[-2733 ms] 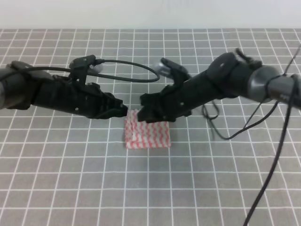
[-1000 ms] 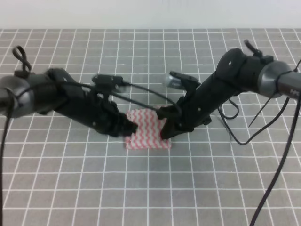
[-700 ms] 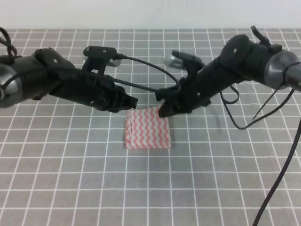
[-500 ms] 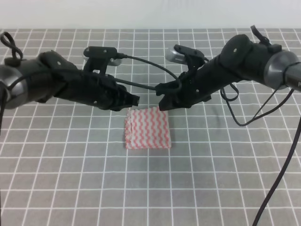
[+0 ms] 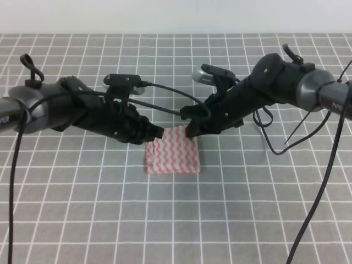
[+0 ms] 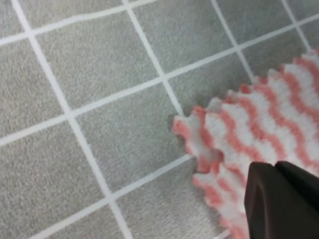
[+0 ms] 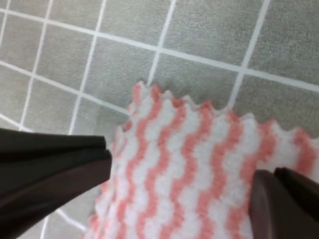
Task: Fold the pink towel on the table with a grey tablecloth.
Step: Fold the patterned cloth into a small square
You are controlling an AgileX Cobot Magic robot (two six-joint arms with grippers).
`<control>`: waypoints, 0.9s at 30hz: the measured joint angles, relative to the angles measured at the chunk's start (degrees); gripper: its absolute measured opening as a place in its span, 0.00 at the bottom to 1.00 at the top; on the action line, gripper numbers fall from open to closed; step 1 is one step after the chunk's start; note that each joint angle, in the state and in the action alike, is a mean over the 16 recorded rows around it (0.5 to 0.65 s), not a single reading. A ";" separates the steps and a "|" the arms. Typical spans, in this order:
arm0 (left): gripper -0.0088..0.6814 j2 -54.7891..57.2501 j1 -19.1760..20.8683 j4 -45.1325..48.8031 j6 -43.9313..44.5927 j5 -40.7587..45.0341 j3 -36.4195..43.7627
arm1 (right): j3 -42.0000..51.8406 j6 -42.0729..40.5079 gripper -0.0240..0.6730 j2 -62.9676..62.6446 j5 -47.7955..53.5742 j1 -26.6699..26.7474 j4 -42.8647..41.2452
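Note:
The pink towel (image 5: 172,150) lies flat on the table with a grey tablecloth (image 5: 176,220), a small rectangle about two grid squares wide. My left gripper (image 5: 157,133) hovers at its far left corner. In the left wrist view that corner of the towel (image 6: 239,124) shows, with only one finger (image 6: 286,199) in sight, far off to the right. My right gripper (image 5: 192,130) is at the far right corner. It is open: one finger (image 7: 50,169) and the other finger (image 7: 286,204) straddle the towel (image 7: 194,164) without holding it.
Black cables (image 5: 165,102) loop from the left arm over the cloth behind the towel, and more cables (image 5: 324,181) hang from the right arm at the right side. The grid cloth reaches to a pale wall (image 5: 176,16) at the back.
A second ago both grippers were low at the towel's sides. They lifted off to its far edge, leaving it flat, and have now dipped back down to the far corners.

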 joint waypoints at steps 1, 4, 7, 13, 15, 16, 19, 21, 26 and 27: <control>0.01 0.07 0.01 0.08 0.04 0.01 0.00 | -0.07 0.07 0.01 0.20 0.11 -0.17 0.05; 0.01 -0.09 0.05 0.42 0.11 0.06 -0.03 | -0.21 0.30 0.01 0.72 0.67 -0.67 0.14; 0.01 -0.84 0.10 0.77 0.16 0.24 -0.05 | -0.27 0.51 0.01 0.73 1.34 -1.20 0.21; 0.01 -3.73 0.27 1.00 0.08 3.67 -0.08 | -0.28 0.66 0.01 -0.75 3.94 -2.09 0.38; 0.01 -4.64 0.33 1.03 -0.05 5.35 -0.08 | -0.28 0.63 0.01 -1.46 5.22 -2.18 0.39; 0.01 -5.08 0.35 1.05 -0.13 6.20 -0.07 | -0.28 0.61 0.01 -1.83 5.89 -2.16 0.35; 0.01 -5.77 0.40 1.03 -0.39 8.79 -0.06 | -0.28 0.54 0.01 -2.88 7.89 -1.70 0.00; 0.01 -5.99 0.44 0.99 -0.55 10.58 -0.06 | -0.28 0.50 0.01 -3.54 9.16 -1.13 -0.40; 0.01 -4.62 0.45 1.19 -1.04 14.52 -0.04 | -0.28 0.44 0.01 -4.44 11.46 0.92 -1.59; 0.01 -4.17 0.45 1.28 -1.10 14.95 -0.03 | -0.28 0.46 0.01 -4.46 11.76 1.35 -1.86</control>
